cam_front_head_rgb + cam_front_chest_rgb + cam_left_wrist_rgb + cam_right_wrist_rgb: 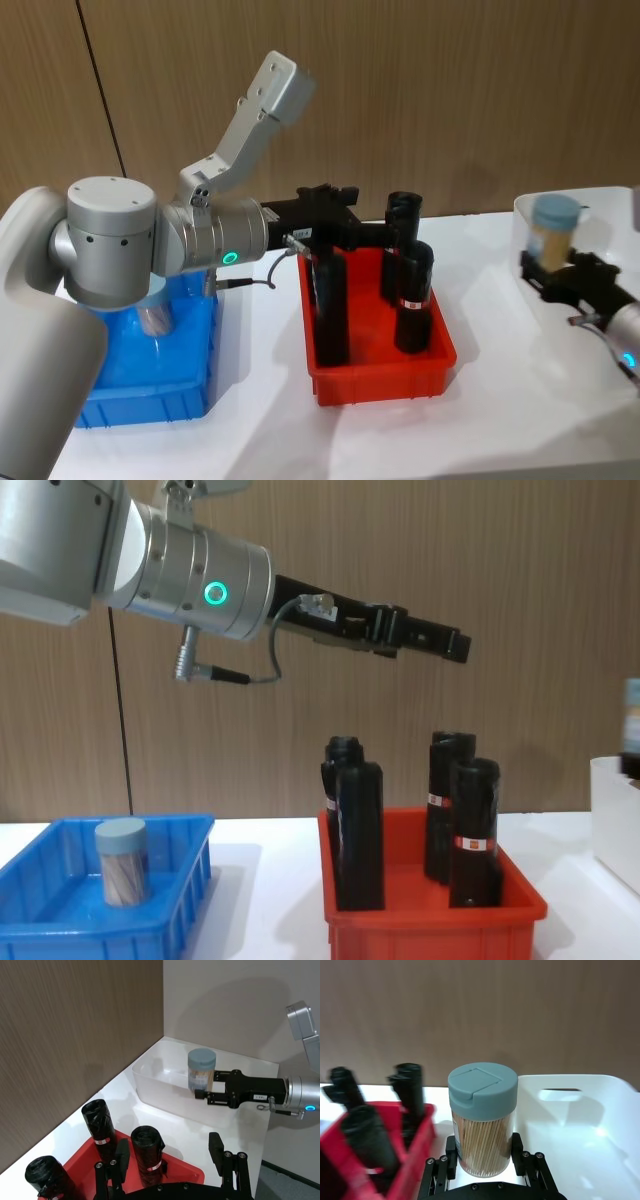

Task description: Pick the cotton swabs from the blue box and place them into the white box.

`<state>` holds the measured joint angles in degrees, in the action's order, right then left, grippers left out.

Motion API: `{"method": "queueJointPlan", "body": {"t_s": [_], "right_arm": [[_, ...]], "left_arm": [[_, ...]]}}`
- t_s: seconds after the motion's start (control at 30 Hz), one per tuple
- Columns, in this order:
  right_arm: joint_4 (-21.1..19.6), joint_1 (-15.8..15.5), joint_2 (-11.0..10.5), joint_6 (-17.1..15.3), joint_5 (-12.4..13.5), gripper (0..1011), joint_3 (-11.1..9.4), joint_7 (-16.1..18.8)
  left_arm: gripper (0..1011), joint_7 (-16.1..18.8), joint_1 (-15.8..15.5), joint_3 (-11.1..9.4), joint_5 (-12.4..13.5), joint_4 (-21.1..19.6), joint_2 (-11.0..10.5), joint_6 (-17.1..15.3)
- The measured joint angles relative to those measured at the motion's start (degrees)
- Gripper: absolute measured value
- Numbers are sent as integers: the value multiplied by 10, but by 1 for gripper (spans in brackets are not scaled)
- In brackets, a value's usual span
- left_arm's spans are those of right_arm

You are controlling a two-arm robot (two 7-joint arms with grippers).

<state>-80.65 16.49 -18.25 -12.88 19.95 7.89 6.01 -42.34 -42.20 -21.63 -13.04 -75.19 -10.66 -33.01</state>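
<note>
Right wrist view, right tool (483, 1145) gripping cotton swabs (482, 1105) at white box (605, 1105), left tool (169, 1146) released, labels (470, 843) unreadable

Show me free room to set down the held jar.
Free: inside the white box, near the jar in the right gripper, and the table strip between it and the red bin. Crowded: the red bin, black bottles under the left gripper.

Right gripper (560, 272): clamped on 1 cotton swabs jar (556, 228), at white box (590, 192) left end.
Left gripper (350, 225): over red bin (400, 375) of black bottles (413, 300).
Blue box (150, 405): far left.
</note>
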Motion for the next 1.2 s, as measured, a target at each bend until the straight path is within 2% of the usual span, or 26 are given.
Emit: {"method": "queueJointPlan", "body": {"t_s": [0.4, 0.63, 0.7, 0.77, 0.83, 1.03, 1.2], "right_arm": [[37, -5, -27, 17, 5, 622, -38, -54], [65, 0, -36, 23, 4, 641, -53, -74], [72, 2, -38, 25, 3, 733, -56, -78], [74, 2, -39, 26, 3, 745, -57, -79], [79, 3, -40, 28, 1, 848, -59, -82], [90, 5, -43, 33, 0, 986, -65, -86], [95, 6, -44, 37, -1, 1002, -68, -87]], "left_arm": [[1000, 0, 0, 0, 0, 0, 0, 0], [1000, 0, 0, 0, 0, 0, 0, 0], [999, 0, 0, 0, 0, 0, 0, 0], [1000, 0, 0, 0, 0, 0, 0, 0], [1000, 0, 0, 0, 0, 0, 0, 0], [1000, 0, 0, 0, 0, 0, 0, 0], [999, 0, 0, 0, 0, 0, 0, 0]]}}
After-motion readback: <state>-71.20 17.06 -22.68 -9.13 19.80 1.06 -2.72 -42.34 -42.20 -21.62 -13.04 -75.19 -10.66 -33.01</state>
